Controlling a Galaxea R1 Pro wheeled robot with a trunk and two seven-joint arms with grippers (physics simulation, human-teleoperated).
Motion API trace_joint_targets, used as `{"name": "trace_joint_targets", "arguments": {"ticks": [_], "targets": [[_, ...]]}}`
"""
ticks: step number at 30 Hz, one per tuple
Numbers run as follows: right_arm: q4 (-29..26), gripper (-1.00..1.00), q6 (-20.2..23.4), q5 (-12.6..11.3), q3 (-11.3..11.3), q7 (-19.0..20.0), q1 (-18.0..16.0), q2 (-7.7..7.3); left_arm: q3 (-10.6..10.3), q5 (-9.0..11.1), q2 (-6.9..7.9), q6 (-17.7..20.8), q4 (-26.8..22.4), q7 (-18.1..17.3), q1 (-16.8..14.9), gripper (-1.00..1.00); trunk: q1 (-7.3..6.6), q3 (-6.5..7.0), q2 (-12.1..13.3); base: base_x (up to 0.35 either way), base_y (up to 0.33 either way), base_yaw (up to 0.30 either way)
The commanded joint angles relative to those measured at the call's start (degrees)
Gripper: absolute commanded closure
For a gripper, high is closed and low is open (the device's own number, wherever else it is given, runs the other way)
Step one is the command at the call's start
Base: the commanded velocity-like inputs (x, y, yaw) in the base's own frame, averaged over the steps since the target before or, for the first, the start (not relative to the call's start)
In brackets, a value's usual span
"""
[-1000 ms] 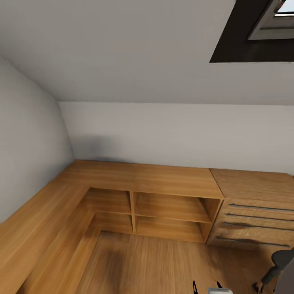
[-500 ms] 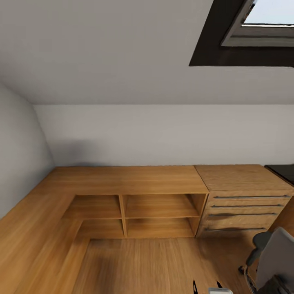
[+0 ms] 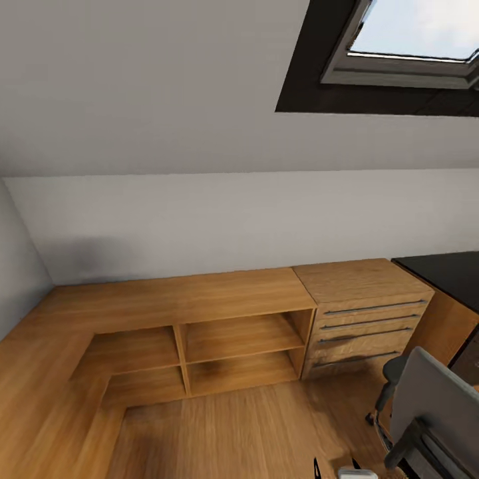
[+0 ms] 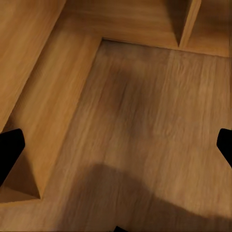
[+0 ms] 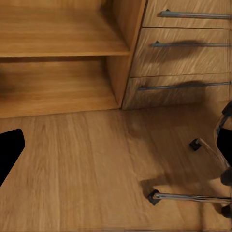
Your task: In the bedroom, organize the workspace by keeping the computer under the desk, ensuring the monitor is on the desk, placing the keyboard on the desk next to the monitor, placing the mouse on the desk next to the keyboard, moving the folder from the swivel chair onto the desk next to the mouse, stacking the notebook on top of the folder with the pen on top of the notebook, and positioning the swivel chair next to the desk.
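Note:
The swivel chair [image 3: 436,406], with grey back and black armrest, stands at the lower right of the head view on the wood floor. Its chrome legs and castors [image 5: 191,195] lie in the right wrist view, close to my right gripper [image 5: 116,147]. A corner of the desk [image 3: 449,269] with its glossy black top appears at the right edge, beyond the chair. My left gripper [image 4: 116,147] hangs over bare wood floor. Both grippers are open with nothing between their fingers. The computer, monitor, keyboard, mouse, folder, notebook and pen are out of view.
A low L-shaped wooden shelf unit [image 3: 199,319] runs along the white wall and the left side. A light wooden drawer chest [image 3: 362,309] stands between it and the desk. A skylight [image 3: 399,46] sits in the sloped ceiling.
The whole head view has swung to the right, so the shelves shifted left. The chair shows more fully and the black desk corner has come into view.

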Motion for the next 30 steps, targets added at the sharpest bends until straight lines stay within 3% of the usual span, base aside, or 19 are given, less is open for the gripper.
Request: {"name": "trace_joint_targets", "arguments": {"ticks": [1, 9, 30], "targets": [[0.1, -1.00, 0.2, 0.1, 0.5, -0.5, -0.1, 0.06, -0.5, 0.1, 0.02, -0.1, 0.0, 0.5, 0.0, -1.00, 0.02, -0.05, -0.1, 0.000, 0.276, -0.284], [-0.1, -1.00, 1.3, -0.1, 0.4, -0.5, -0.1, 0.11, -0.6, 0.0, -0.05, -0.1, 0.0, 0.5, 0.0, -1.00, 0.02, 0.17, -0.1, 0.000, 0.155, -0.287], [-0.3, -1.00, 3.6, -0.5, -1.2, -0.7, -0.1, 0.51, -0.6, 0.0, -0.05, -0.1, 0.0, 0.5, 0.0, -1.00, 0.02, 0.20, -0.1, 0.000, 0.006, -0.296]]}}
